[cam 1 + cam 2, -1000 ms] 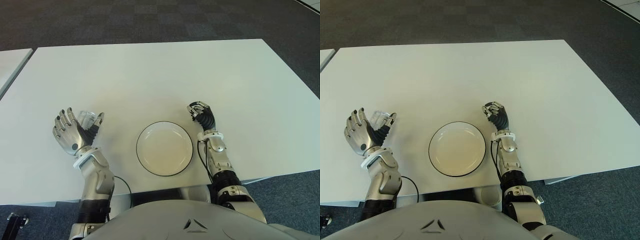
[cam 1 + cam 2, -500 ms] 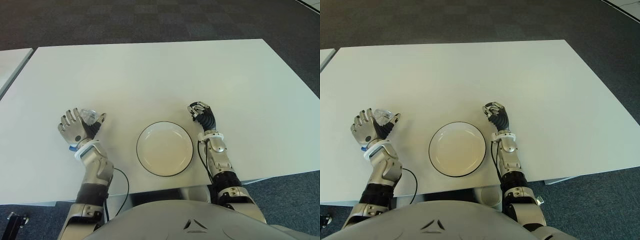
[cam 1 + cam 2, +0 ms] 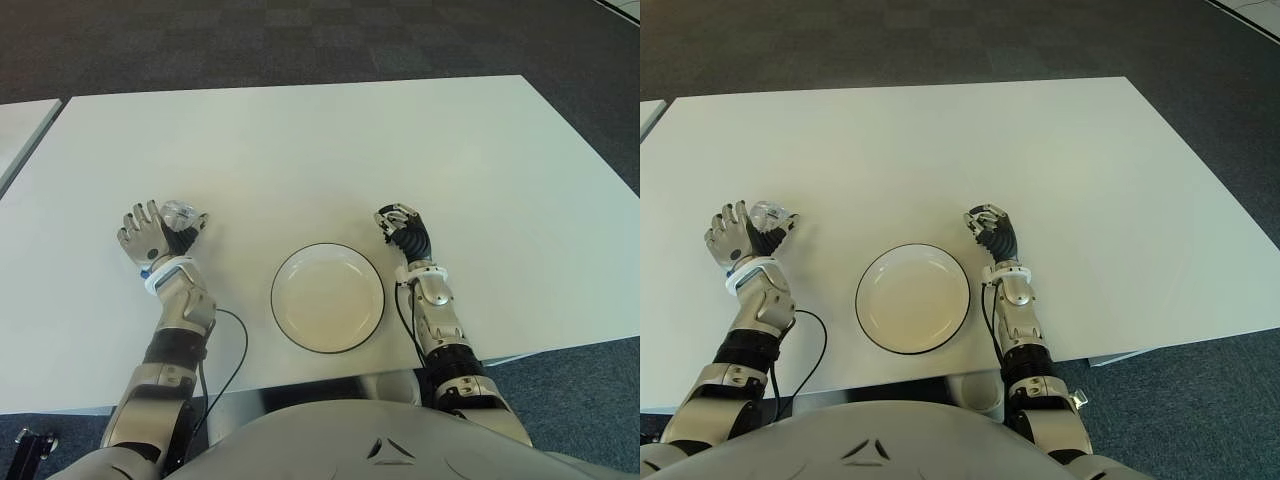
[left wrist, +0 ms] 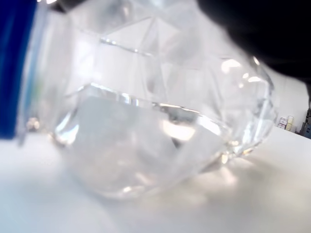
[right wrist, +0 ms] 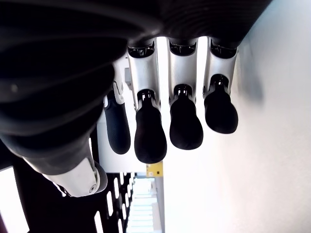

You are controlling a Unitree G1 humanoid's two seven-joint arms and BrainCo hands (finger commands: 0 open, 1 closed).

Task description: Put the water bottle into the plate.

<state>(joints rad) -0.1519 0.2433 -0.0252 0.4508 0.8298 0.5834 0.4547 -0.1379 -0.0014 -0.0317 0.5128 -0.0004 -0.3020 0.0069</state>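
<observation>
Setting my still open left hand (image 3: 150,232) against the water bottle (image 3: 181,214) at the frame's left, I judge grasping underway; next comes lifting it rightward onto the plate (image 3: 327,297), right hand (image 3: 403,228) curled empty beside it.

One bottle (image 3: 180,213) here, clear plastic. One plate (image 3: 327,297), white with a dark rim. Two hands, left (image 3: 150,232) and right (image 3: 404,229), over one table (image 3: 320,150).
</observation>
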